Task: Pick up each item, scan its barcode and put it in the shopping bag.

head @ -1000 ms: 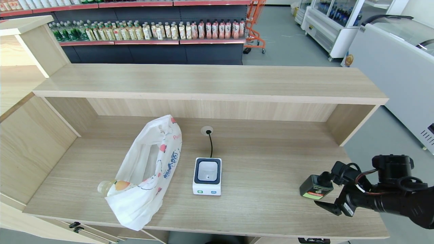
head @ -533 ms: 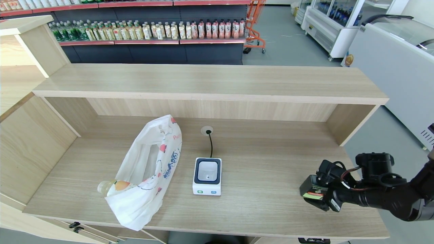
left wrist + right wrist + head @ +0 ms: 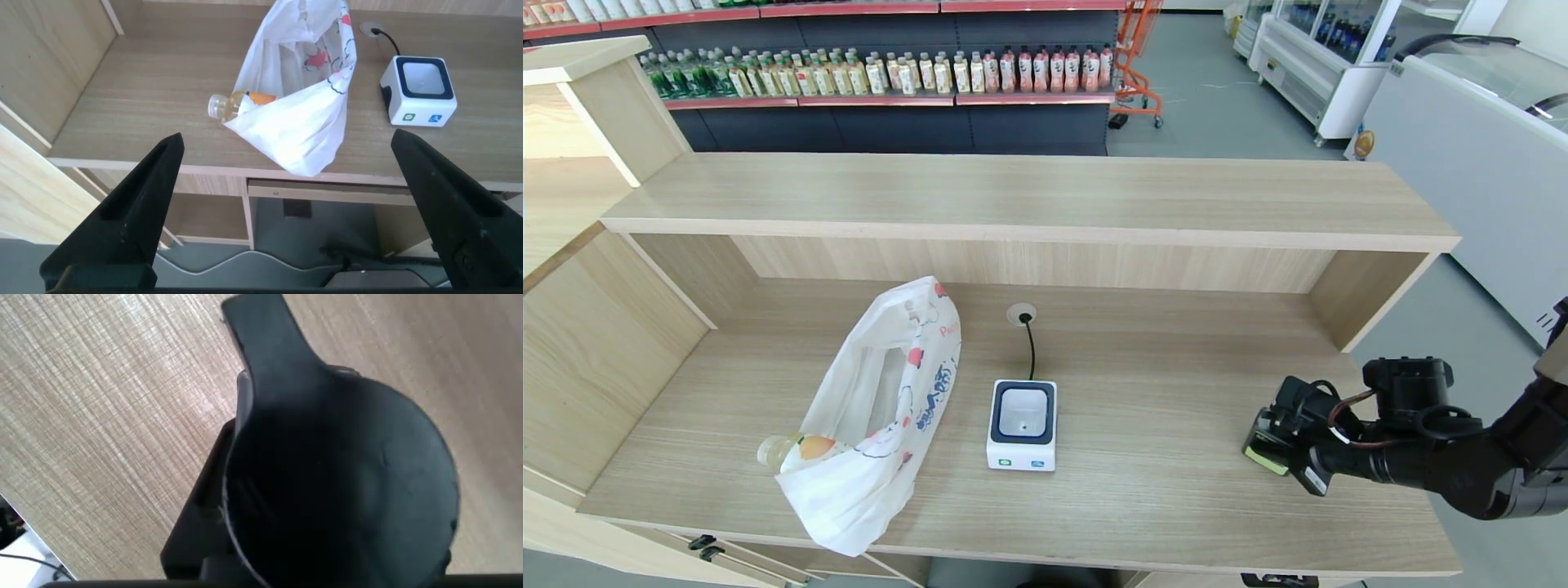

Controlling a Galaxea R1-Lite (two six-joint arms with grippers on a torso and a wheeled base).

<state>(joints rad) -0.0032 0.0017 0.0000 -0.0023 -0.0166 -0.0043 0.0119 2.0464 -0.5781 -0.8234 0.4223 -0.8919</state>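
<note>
One small dark item (image 3: 1263,455) sits clamped in the right gripper (image 3: 1278,445) at the right end of the counter (image 3: 1168,384), well apart from the scanner (image 3: 1022,425). Left of the scanner, the shopping bag (image 3: 882,425) holds a bottle (image 3: 778,449), one end poking out. The left gripper (image 3: 288,143) gapes wide, empty.

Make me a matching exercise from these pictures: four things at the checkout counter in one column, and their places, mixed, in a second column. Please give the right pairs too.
Things
1. shopping bag
2. scanner
3. bottle
4. black container

Places
A. held in the right gripper, above the right part of the counter
B. standing in the middle of the counter, with a cable behind it
C. lying on the left part of the counter
D. poking out of the bag

Pairs: 1-C; 2-B; 3-D; 4-A
</note>
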